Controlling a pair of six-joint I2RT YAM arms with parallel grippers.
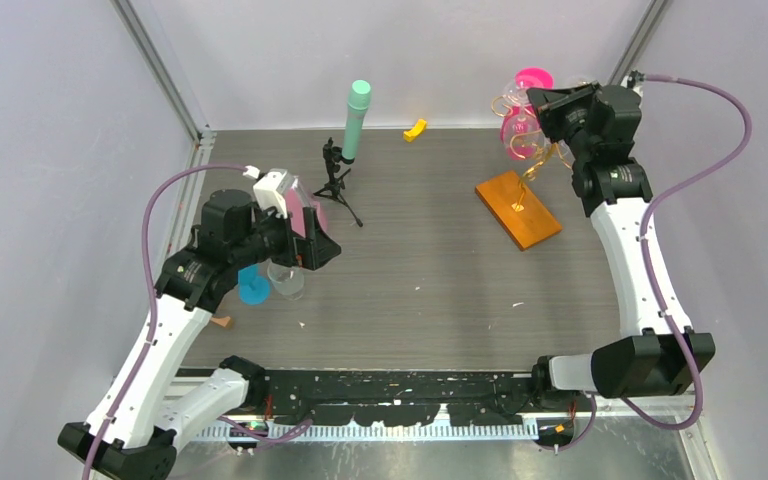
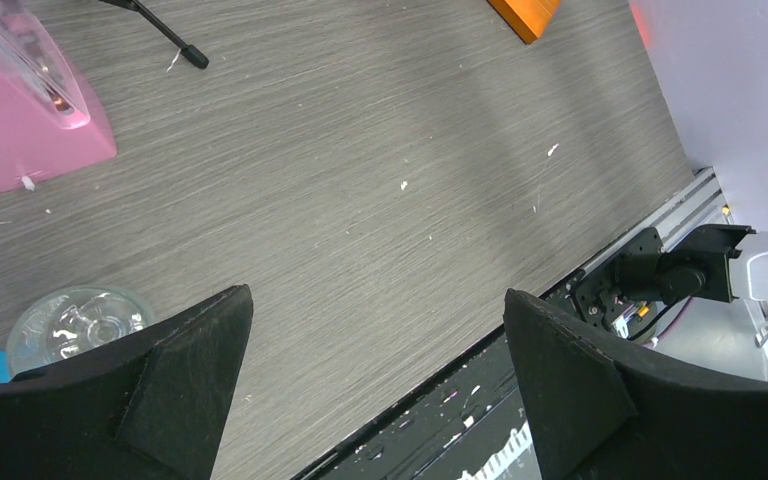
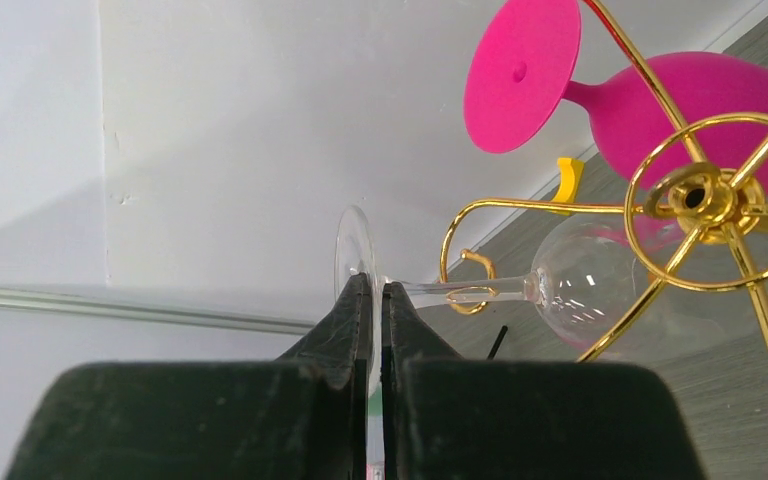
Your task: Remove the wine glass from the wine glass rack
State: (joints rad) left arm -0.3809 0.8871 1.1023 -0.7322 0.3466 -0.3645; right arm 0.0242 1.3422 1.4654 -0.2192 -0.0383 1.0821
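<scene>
At the far right of the table (image 1: 430,270), your right gripper (image 3: 377,292) was pinched shut on the foot of the clear wine glass (image 3: 580,285), whose stem lay in a gold arm of the rack (image 3: 705,195), likely to slide it free; your left gripper (image 2: 377,295) hung wide open, near left.

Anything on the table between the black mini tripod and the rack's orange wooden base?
Nothing: top external view shows bare grey woodgrain tabletop between the black mini tripod and the flat orange-brown wooden base.

Clear wine glass (image 3: 580,285), stem hooked in gold wire rack (image 3: 730,195), orange-brown base (image 1: 532,226).
</scene>
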